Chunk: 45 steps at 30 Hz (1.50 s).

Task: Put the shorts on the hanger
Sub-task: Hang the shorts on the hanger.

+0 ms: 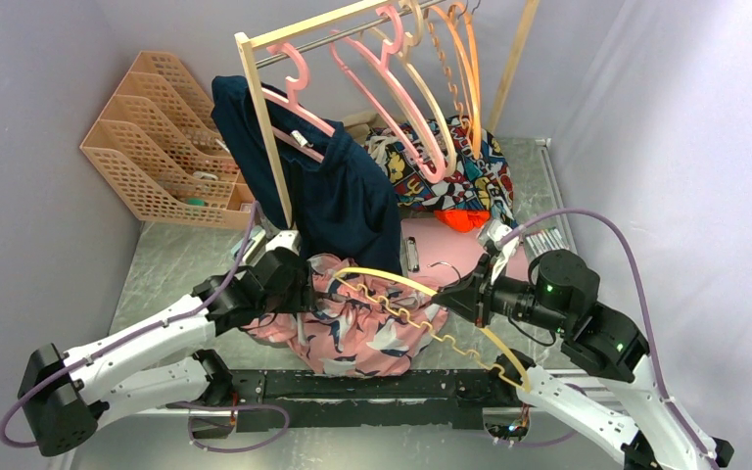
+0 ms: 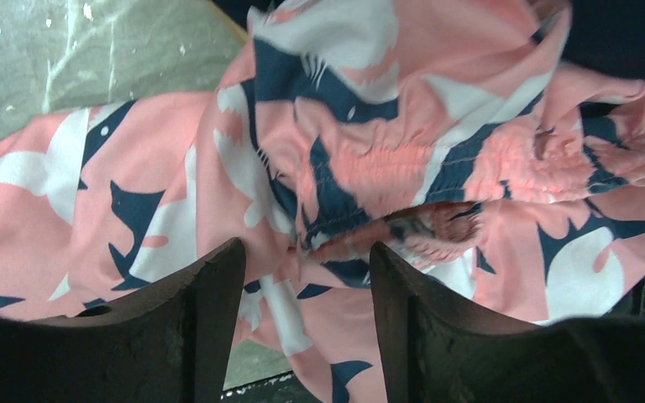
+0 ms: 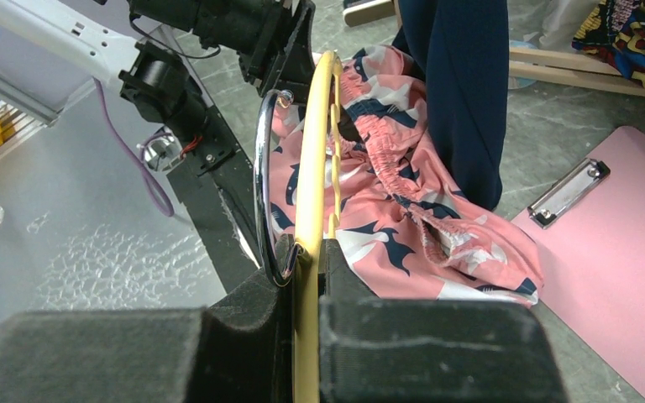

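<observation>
Just ahead of L gripper (image 2: 306, 256): shorts (image 2: 437, 159); R gripper (image 3: 306, 281) clamps hanger (image 3: 313, 168).

top: tabletop (image 1: 157, 264) is seen from high behind the arms (image 1: 147, 343) | wrists: shorts (image 2: 369, 159) are framed close past fingers (image 2: 210, 336) | shared by all: shorts

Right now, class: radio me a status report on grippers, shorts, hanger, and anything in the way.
Left gripper open, astride the shorts. Right gripper shut on the hanger, held over the shorts. Navy garment hangs close behind.
</observation>
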Tool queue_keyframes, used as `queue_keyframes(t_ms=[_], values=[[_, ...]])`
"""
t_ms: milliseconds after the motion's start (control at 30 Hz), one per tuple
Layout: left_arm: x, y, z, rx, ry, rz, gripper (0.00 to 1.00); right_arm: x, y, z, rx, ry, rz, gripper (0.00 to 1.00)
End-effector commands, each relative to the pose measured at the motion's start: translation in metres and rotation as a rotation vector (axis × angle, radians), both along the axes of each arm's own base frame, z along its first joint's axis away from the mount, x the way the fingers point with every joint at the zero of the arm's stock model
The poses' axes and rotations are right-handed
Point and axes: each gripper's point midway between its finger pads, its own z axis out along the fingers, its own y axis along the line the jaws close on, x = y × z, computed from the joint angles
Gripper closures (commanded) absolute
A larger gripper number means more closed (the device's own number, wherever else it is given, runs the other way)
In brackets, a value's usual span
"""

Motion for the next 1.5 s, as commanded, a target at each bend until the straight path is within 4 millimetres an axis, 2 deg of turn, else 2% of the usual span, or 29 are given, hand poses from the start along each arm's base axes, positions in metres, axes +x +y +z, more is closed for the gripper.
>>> queue_keyframes(t_ms=[0,167,433,733,800,867,967,1200,1333,1467], values=[[0.021,-0.012,0.027,-0.072,-0.118,0.004,0.38,-0.004,0.0,0.015,0.058,-0.03,0.007,1.0],[0.025,-0.014,0.024,-0.06,-0.13,0.004,0.37,-0.004,0.001,0.015,0.072,-0.032,0.007,1.0],[0.027,-0.012,0.013,-0.033,-0.126,0.009,0.48,-0.005,0.005,0.017,0.081,-0.033,0.023,1.0],[0.014,0.008,0.009,0.011,-0.089,0.036,0.33,-0.004,0.005,0.02,0.092,-0.041,0.021,1.0],[0.01,0.011,0.008,0.016,-0.072,0.039,0.33,-0.004,0.006,0.022,0.099,-0.045,0.023,1.0],[0.005,0.012,0.008,0.012,-0.058,0.034,0.35,-0.002,0.008,0.011,0.082,-0.026,0.024,1.0],[0.002,0.011,0.009,-0.005,-0.057,0.02,0.38,-0.002,0.009,0.01,0.083,-0.025,0.027,1.0],[0.01,0.009,0.005,0.037,-0.067,0.014,0.42,-0.003,0.009,0.01,0.089,-0.022,0.03,1.0],[0.021,0.001,0.005,0.052,-0.087,0.005,0.43,-0.004,0.01,0.01,0.094,-0.019,0.035,1.0],[0.031,0.002,0.003,0.086,-0.112,0.028,0.46,-0.007,0.009,0.012,0.092,-0.017,0.045,1.0]])
